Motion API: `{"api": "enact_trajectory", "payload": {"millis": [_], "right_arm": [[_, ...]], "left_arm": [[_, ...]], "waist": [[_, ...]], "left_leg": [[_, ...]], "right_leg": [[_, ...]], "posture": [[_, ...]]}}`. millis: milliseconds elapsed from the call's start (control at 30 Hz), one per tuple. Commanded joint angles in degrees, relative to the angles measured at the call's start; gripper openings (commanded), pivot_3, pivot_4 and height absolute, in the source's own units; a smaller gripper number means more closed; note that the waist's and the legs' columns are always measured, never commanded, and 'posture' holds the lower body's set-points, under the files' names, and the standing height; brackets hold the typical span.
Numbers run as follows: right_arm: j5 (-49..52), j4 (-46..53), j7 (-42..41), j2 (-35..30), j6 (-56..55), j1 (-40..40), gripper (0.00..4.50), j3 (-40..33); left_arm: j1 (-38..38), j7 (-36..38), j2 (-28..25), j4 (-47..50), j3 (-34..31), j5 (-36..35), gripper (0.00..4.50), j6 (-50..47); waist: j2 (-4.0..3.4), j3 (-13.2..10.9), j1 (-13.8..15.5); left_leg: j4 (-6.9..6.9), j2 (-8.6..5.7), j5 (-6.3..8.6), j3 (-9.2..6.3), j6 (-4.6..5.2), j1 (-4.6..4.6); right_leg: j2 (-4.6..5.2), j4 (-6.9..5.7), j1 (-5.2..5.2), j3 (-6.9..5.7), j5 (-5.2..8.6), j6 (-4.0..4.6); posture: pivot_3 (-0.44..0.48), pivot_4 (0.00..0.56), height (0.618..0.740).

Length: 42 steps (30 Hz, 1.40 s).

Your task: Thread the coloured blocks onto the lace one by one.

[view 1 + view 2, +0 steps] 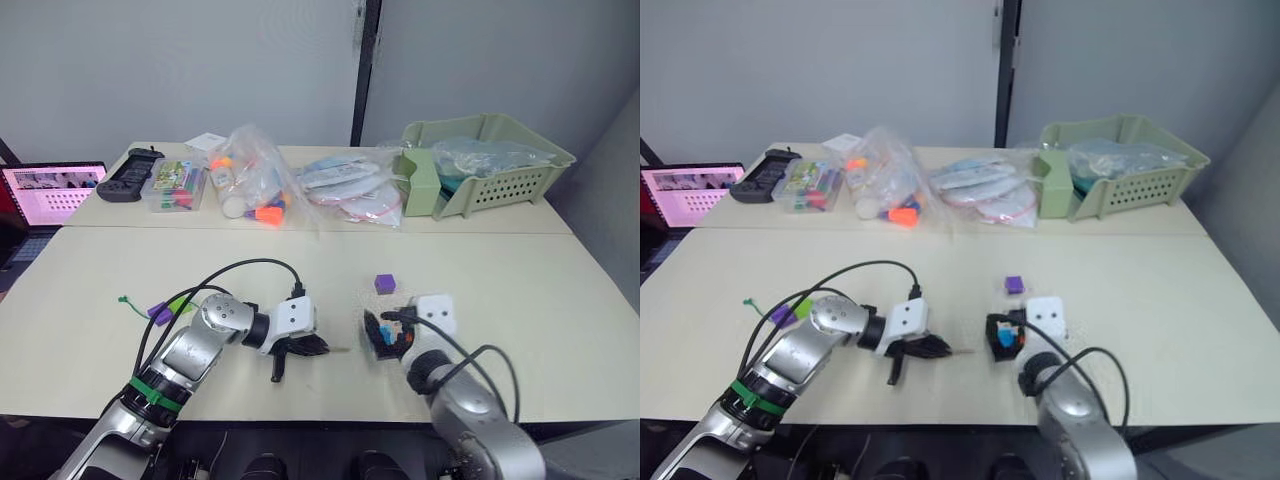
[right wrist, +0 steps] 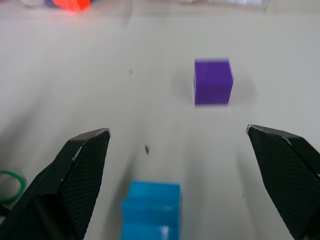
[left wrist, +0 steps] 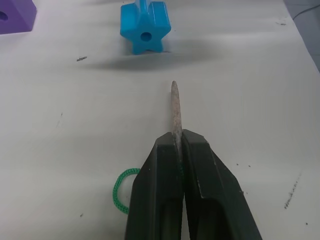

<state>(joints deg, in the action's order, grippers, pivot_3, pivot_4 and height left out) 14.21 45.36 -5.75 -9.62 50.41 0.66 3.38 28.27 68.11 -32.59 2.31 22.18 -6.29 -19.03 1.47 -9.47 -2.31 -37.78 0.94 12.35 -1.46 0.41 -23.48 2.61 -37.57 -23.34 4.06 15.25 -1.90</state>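
Left eye view: cream tabletop [image 1: 560, 300]; left gripper [image 1: 318, 346] pinches the thin green lace [image 3: 119, 191] by its stiff pale tip [image 3: 174, 107]; right gripper [image 1: 383, 333] spread wide around the blue star-shaped plastic block [image 2: 150, 210]; purple plastic cube [image 1: 385, 284] at 12 o'clock of it. Judgement: steady the block first, keep tip level with the hole, advance slowly. Left wrist view alone reveals the hole [image 3: 146, 36], at 11 o'clock of the tip.

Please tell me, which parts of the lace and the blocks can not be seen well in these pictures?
- The lace: left wrist view, the left pincer hides it behind the pale tip; only a green loop shows.
- The blue block: right wrist view, cut by the edge.
- The purple block: left wrist view, cut by the corner.
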Motion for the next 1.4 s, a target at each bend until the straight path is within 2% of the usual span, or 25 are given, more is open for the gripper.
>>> {"api": "enact_trajectory", "payload": {"millis": [33, 100, 200, 267, 333, 467, 600, 933, 1033, 1233, 1267, 1400], "right_arm": [[8.79, 5.13, -10.56, -6.65, 2.21, 3.26, 4.46, -5.83], [15.88, 4.18, -20.85, -13.98, 2.45, 4.62, 4.46, -8.73], [20.16, 1.02, -29.79, -21.87, 0.79, 6.11, 4.46, -9.91], [18.34, -5.89, -42.78, -31.52, -4.94, 8.74, 4.46, -6.35], [14.19, -12.72, -49.78, -36.58, -12.01, 11.24, 4.46, -1.85], [6.99, -25.21, -57.25, -39.10, -24.69, 14.81, 4.46, 4.51], [1.50, -38.12, -62.42, -37.22, -34.91, 20.47, 4.46, 9.17], [-1.83, -48.89, -65.17, -32.29, -42.37, 22.60, 4.46, 10.55], [-1.81, -49.87, -65.55, -31.74, -42.94, 22.70, 3.68, 10.11], [-1.58, -49.97, -65.56, -30.78, -42.67, 22.83, 1.53, 9.80], [-1.55, -49.62, -65.29, -30.55, -42.29, 22.65, 1.35, 9.81], [-2.46, -47.96, -63.10, -29.91, -39.93, 22.41, 1.35, 10.19]], "left_arm": [[-0.14, -0.34, -0.22, 2.18, -1.22, -0.82, 0.00, 0.13], [-0.10, -0.45, -0.19, 2.28, -1.26, -1.04, 0.00, 0.01], [0.01, -0.66, -0.08, 2.67, -1.48, -1.45, 0.00, -0.54], [0.35, -1.06, 0.09, 4.52, -2.23, -2.60, 0.00, -3.05], [0.77, -1.70, 0.30, 6.21, -2.75, -3.21, 0.00, -5.59], [1.48, -3.40, -0.37, 9.26, -2.61, -2.92, 0.00, -10.60], [0.63, -4.44, -2.40, 13.14, -1.08, -1.96, 0.00, -14.95], [0.05, -6.91, -2.30, 14.90, -0.60, -2.65, 0.00, -17.89], [-0.04, -6.91, -2.59, 14.99, -0.66, -2.80, 0.00, -17.80], [0.09, -6.72, -2.81, 14.99, -0.51, -2.85, 0.00, -17.52], [0.24, -6.80, -2.69, 15.01, -0.31, -2.78, 0.00, -17.57], [1.33, -7.68, -2.08, 14.92, 0.99, -1.78, 0.00, -18.50]], "waist": [[0.00, 0.00, 0.03], [0.00, -0.01, 0.06], [0.02, -0.02, 0.05], [0.04, -0.04, 0.04], [0.05, -0.04, 0.01], [0.06, -0.04, 0.04], [0.06, -0.05, -0.02], [0.06, -0.05, 0.80], [0.06, -0.05, 1.12], [0.06, -0.05, 1.28], [0.06, -0.05, 1.31], [0.06, -0.05, 1.43]], "left_leg": [[0.00, 0.00, 0.00, 0.01, 0.00, 0.01], [0.00, 0.00, 0.00, 0.00, 0.00, 0.04], [0.01, 0.01, 0.00, -0.03, 0.00, 0.05], [-0.01, -0.01, 0.00, -0.01, 0.00, 0.05], [-0.04, -0.04, 0.00, 0.04, 0.00, 0.09], [0.01, 0.04, 0.00, 0.03, 0.01, 0.06], [0.00, -0.02, 0.00, 0.06, 0.01, -0.02], [-0.02, -0.02, 0.00, 0.03, 0.00, -0.01], [-0.02, -0.02, 0.00, 0.03, 0.00, 0.00], [-0.02, -0.01, 0.00, 0.03, 0.00, 0.01], [-0.03, -0.01, 0.00, 0.03, 0.00, 0.01], [-0.03, -0.02, 0.00, 0.03, 0.00, 0.01]], "right_leg": [[0.00, 0.01, 0.02, 0.00, 0.00, 0.00], [-0.01, 0.04, 0.08, -0.04, 0.00, -0.01], [-0.03, 0.11, 0.15, -0.08, 0.00, 0.00], [-0.02, 0.14, 0.19, -0.08, 0.00, -0.01], [0.00, 0.21, 0.24, -0.06, 0.04, -0.11], [-0.08, 0.38, 0.24, -0.07, 0.07, -0.21], [-0.01, 0.39, 0.18, -0.01, -0.04, -0.07], [0.00, 0.37, 0.21, -0.03, -0.08, -0.05], [0.00, 0.36, 0.20, -0.03, -0.09, -0.04], [0.00, 0.35, 0.20, -0.03, -0.09, -0.03], [0.00, 0.35, 0.21, -0.03, -0.10, -0.03], [0.01, 0.34, 0.21, -0.03, -0.10, -0.03]], "posture": [[0.000, 0.150, 0.740], [0.000, 0.150, 0.740], [0.000, 0.150, 0.740], [0.000, 0.150, 0.740], [0.000, 0.150, 0.740], [0.000, 0.150, 0.740], [0.000, 0.150, 0.740], [0.000, 0.150, 0.740], [0.000, 0.150, 0.740], [0.000, 0.150, 0.740], [0.000, 0.150, 0.740], [0.000, 0.150, 0.740]]}}
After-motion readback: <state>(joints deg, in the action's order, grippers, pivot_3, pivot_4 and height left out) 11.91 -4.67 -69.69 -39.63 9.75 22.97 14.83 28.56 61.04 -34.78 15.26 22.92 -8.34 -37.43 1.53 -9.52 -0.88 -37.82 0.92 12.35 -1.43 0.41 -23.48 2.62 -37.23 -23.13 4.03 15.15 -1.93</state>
